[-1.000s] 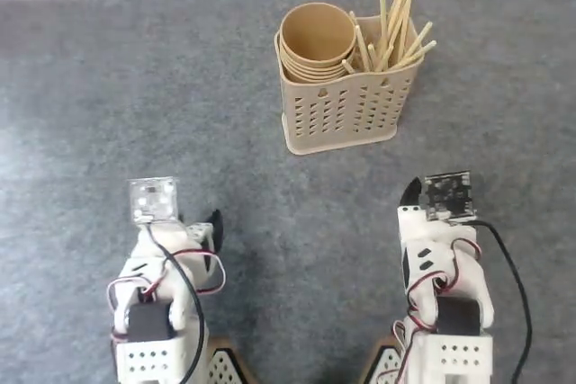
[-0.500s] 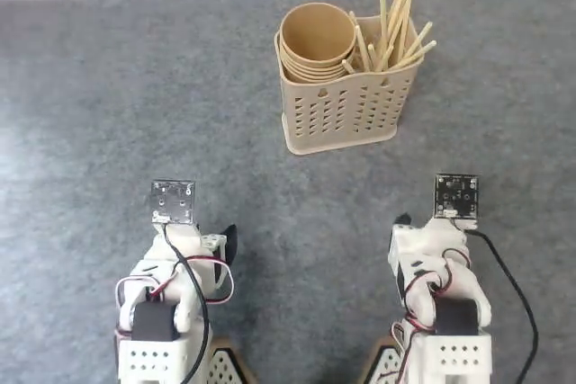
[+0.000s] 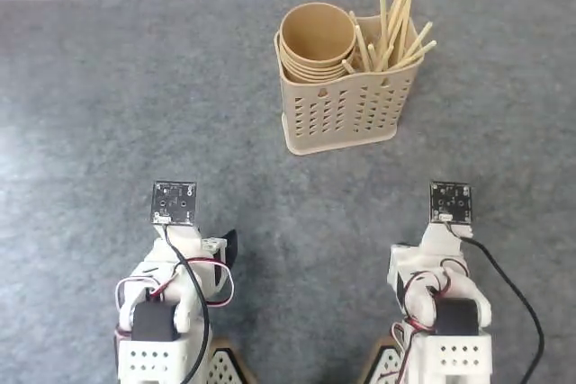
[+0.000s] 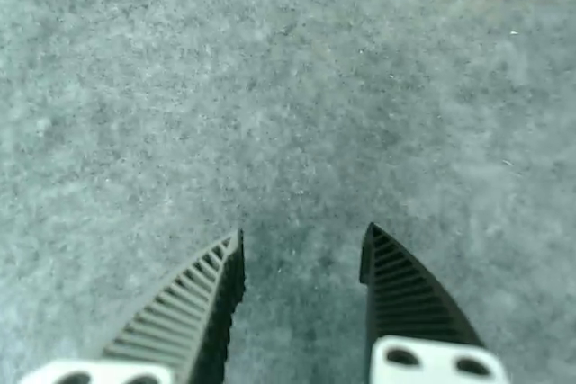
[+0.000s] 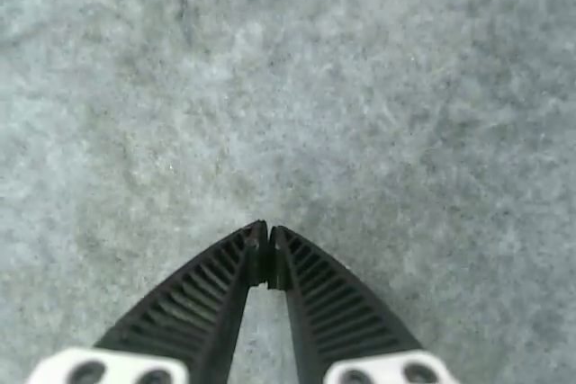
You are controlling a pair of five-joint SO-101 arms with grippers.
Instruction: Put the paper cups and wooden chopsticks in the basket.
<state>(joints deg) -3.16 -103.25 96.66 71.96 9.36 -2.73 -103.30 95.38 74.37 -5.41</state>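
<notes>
The basket [image 3: 346,112] is a light tan plastic box with rows of little holes in its walls. It stands upright on the gray table [image 3: 126,87], near the far edge and a bit toward the right side. The paper cups [image 3: 317,35] are brown and sit one inside another in a stack, open side up, in the left part of the basket. The wooden chopsticks [image 3: 393,29] are pale thin sticks. They stand in the right part, leaning in a loose bunch, and their tops poke out above the rim.
</notes>
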